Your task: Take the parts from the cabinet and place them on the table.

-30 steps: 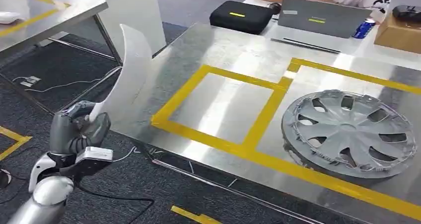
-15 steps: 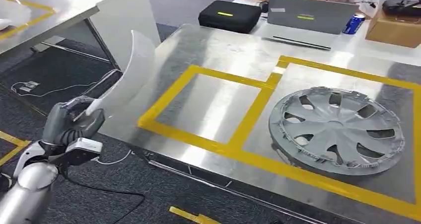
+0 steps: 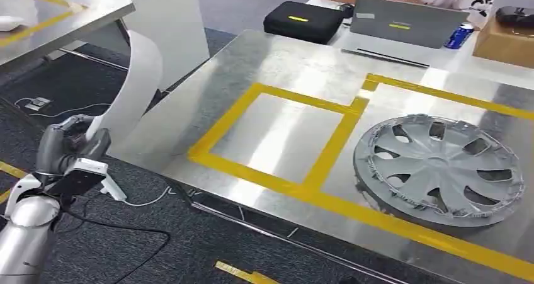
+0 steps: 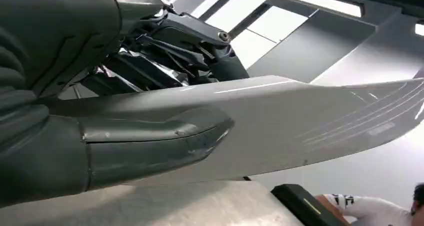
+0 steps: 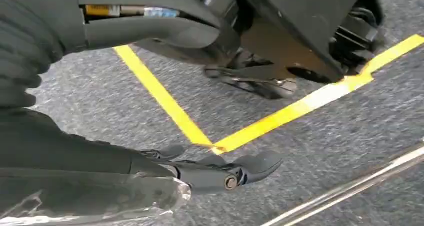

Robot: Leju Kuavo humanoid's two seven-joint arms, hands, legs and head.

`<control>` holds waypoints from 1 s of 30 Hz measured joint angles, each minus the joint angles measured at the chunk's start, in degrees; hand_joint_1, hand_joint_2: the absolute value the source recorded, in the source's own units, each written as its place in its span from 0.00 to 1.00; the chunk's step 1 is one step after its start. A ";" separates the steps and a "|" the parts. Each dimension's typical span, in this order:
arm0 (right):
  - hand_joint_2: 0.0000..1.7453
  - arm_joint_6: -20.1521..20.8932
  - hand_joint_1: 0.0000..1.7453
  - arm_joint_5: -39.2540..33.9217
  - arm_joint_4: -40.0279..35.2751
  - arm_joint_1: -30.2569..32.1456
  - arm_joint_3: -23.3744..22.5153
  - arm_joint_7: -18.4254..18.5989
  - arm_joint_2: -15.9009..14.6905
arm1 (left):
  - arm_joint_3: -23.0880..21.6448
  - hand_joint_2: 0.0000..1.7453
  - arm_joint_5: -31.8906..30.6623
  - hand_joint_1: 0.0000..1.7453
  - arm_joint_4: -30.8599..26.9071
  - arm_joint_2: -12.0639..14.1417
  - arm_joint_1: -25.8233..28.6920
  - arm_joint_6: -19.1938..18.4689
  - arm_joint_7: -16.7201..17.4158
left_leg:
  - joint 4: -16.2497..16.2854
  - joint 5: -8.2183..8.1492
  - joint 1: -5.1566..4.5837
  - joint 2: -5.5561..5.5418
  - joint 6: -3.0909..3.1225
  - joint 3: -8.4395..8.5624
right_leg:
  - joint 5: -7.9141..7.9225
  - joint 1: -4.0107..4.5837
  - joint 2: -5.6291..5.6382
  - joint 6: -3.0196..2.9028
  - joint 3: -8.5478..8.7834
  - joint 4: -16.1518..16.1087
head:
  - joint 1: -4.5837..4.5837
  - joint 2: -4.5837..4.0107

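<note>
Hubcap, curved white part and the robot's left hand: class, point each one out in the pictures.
Hubcap (image 3: 439, 170): head view, on its hub.
Curved white part (image 3: 132, 89): head view, mid-strip.
Left hand (image 3: 69, 147): head view, the fingers gripping the part's lower end.

The long curved white plastic panel (image 3: 129, 92) stands upright in the robot's left hand (image 3: 66, 148), off the left edge of the brushed-metal table (image 3: 296, 57). On the table, the yellow-tape rectangle (image 3: 277, 136) lies left of the round grey plastic hubcap (image 3: 441, 167) — the two sit just beside each other, a tape line between them. Behind the table's far edge sit a black zipped case (image 3: 304, 21), then a grey laptop (image 3: 410, 21) to its right — a blue can (image 3: 461, 36) and a brown cardboard box (image 3: 507, 43) further right.
</note>
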 joint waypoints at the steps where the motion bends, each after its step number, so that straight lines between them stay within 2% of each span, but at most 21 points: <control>1: 1.00 0.00 0.00 0.00 0.00 0.05 0.04 0.00 0.00 | 0.22 1.00 0.09 1.00 0.11 0.02 -0.02 0.00 -0.02 | 0.07 -0.14 -0.32 -0.05 -0.26 -0.07 | -0.47 0.22 0.00 -0.16 1.17 -2.32 | -0.04 0.00; 2: 1.00 0.00 0.00 0.00 0.00 0.00 0.09 0.00 -0.02 | 0.42 1.00 0.07 1.00 0.22 0.15 -0.07 -0.02 -0.02 | 0.35 -0.20 -0.48 -0.12 -0.52 -0.36 | -0.74 0.15 -0.01 -0.45 2.00 -3.63 | -0.07 0.00; 4: 1.00 0.02 0.00 0.00 0.00 0.11 0.11 0.02 -0.02 | 0.55 1.00 0.07 1.00 0.57 0.17 -0.10 -0.11 -0.02 | 0.10 0.09 -0.33 -0.03 -1.06 -0.43 | -0.67 0.30 0.18 -0.80 1.70 -3.18 | -0.11 0.00; 5: 1.00 0.02 0.00 0.00 0.00 0.19 0.13 0.02 -0.02 | 0.57 1.00 0.07 1.00 0.70 0.15 -0.13 -0.11 -0.02 | -0.01 0.05 -0.30 0.00 -1.50 -0.31 | -0.55 0.30 0.24 -1.25 1.73 -3.37 | -0.13 0.00; 6: 1.00 0.02 0.00 0.02 0.00 0.19 0.13 0.02 -0.02 | 0.68 1.00 0.07 1.00 0.79 0.26 -0.14 -0.11 -0.02 | 0.23 -0.57 -0.14 0.02 -1.83 -0.35 | -0.20 -0.11 0.17 -1.80 2.11 -3.97 | -0.11 0.00; 7: 1.00 0.00 0.00 0.02 0.00 0.17 0.11 0.00 -0.11 | 0.77 1.00 0.07 1.00 0.92 0.26 -0.25 -0.11 -0.02 | 1.63 -1.68 -0.15 0.04 -2.06 -0.89 | -0.13 -0.02 0.18 -2.00 2.23 -4.13 | -0.35 0.00; 8: 1.00 0.00 0.00 0.02 0.00 0.13 0.13 0.00 -0.13 | 0.96 1.00 0.18 1.00 1.03 0.33 -0.43 -0.07 -0.02 | 4.83 -3.63 -0.11 0.03 -2.23 -2.43 | -0.16 -0.01 0.16 -2.37 2.25 -4.13 | -0.66 0.00; 10: 1.00 0.00 0.00 0.02 0.00 0.11 0.13 0.00 -0.13 | 1.73 1.00 1.12 1.00 1.55 0.31 -0.40 -0.07 0.00 | 14.09 -7.48 -0.09 0.03 -2.49 -6.91 | -0.30 0.15 0.14 -2.61 2.27 -4.10 | -0.61 0.00; 11: 1.00 0.00 0.00 0.00 0.00 0.20 0.13 0.02 -0.13 | 2.14 1.00 1.49 1.00 1.92 0.31 -0.42 -0.07 0.00 | 16.58 -7.84 -0.09 0.03 -2.54 -8.30 | -0.35 0.22 0.15 -2.70 2.29 -4.06 | -0.61 0.00; 13: 1.00 0.00 0.00 0.00 0.00 0.38 0.15 0.02 -0.13 | 3.17 1.00 1.90 1.00 2.51 0.20 -0.59 -0.07 0.02 | 14.52 -4.94 -0.10 0.03 -2.44 -7.66 | -0.45 0.25 0.22 -2.71 2.39 -3.94 | -0.61 0.00; 15: 1.00 0.02 0.00 0.00 0.00 0.35 0.24 0.02 -0.13 | 4.00 1.00 1.20 1.00 2.95 0.00 -1.39 1.21 -0.15 | 6.06 0.20 -0.10 0.04 -2.11 -3.70 | -0.66 0.25 0.29 -2.58 2.73 -3.83 | -0.63 0.00; 16: 1.00 0.02 0.00 -0.02 0.00 0.32 0.39 0.02 -0.13 | 4.31 1.00 -0.57 1.00 3.23 -0.13 -2.12 3.44 -0.64 | 1.77 1.36 -0.13 0.06 -1.80 -1.76 | -0.83 0.28 0.26 -2.39 2.80 -3.81 | -0.57 0.00; 17: 1.00 0.02 0.00 -0.02 0.00 0.19 0.55 0.02 -0.13 | 4.35 1.00 -1.66 1.00 3.48 -0.31 -2.85 5.17 -0.92 | 0.62 0.88 -0.33 0.04 -1.73 -1.07 | -0.99 0.73 0.30 -2.13 2.51 -3.42 | -0.59 0.00; 20: 1.00 0.07 0.00 0.00 0.00 0.13 1.03 0.13 -0.13 | 4.35 1.00 -3.34 1.00 4.04 -1.09 -3.99 7.84 -1.11 | 0.48 0.59 -0.53 -0.07 -0.99 -1.31 | -0.77 0.52 0.12 -1.34 2.39 -3.74 | -0.55 0.00; 22: 1.00 0.09 0.00 0.04 -0.02 -0.03 1.16 0.28 -0.15 | 4.11 1.00 -4.19 1.00 4.22 -2.14 -4.98 8.04 -1.11 | -0.07 0.92 0.01 0.04 -0.21 -0.97 | -1.97 0.58 0.14 -0.54 1.57 -2.47 | -0.42 0.00; 23: 1.00 0.13 0.00 0.13 -0.02 -0.20 1.33 0.41 -0.15 | 3.80 1.00 -4.48 1.00 4.28 -2.65 -5.69 8.06 -1.11 | -0.06 0.88 0.04 0.06 0.14 -0.99 | -3.64 0.51 0.10 -0.25 0.20 0.52 | -0.11 0.00; 25: 1.00 0.31 0.00 0.22 -0.02 -0.38 1.62 0.52 -0.15 | 2.82 1.00 -4.85 1.00 4.52 -3.63 -6.82 8.15 -1.05 | -0.05 0.83 -0.02 0.08 0.33 -1.05 | -7.65 0.22 0.09 0.15 -4.47 9.99 | -0.22 0.00; 26: 1.00 0.39 0.00 0.22 -0.04 -0.45 1.64 0.52 -0.15 | 2.45 1.00 -5.18 1.00 4.68 -4.07 -7.21 8.13 -0.94 | -0.01 0.83 -0.03 0.11 0.33 -1.04 | -8.72 0.18 0.07 0.31 -6.27 13.44 | -0.09 0.00; 27: 1.00 0.50 0.00 0.24 -0.04 -0.57 1.83 0.57 -0.15 | 1.89 1.00 -5.22 1.00 4.98 -4.46 -7.66 8.13 -0.74 | 0.00 0.82 -0.04 0.13 0.33 -1.00 | -8.34 0.13 0.07 0.36 -6.95 14.40 | -0.20 0.00; 28: 1.00 0.53 0.00 0.28 -0.07 -0.77 1.97 0.77 -0.15 | 1.37 1.00 -5.29 1.00 5.20 -4.85 -8.13 8.13 -0.65 | 0.01 0.82 -0.03 0.12 0.33 -0.98 | -6.85 0.10 0.06 0.38 -6.28 12.81 | -0.09 0.00; 30: 1.00 0.66 0.00 0.39 -0.09 -1.03 2.38 1.29 -0.22 | 0.06 1.00 -6.01 1.00 5.68 -5.72 -9.66 8.30 -0.24 | 0.02 0.72 -0.01 0.00 0.17 -0.77 | -1.13 0.06 0.04 0.09 -1.24 2.42 | -0.09 0.00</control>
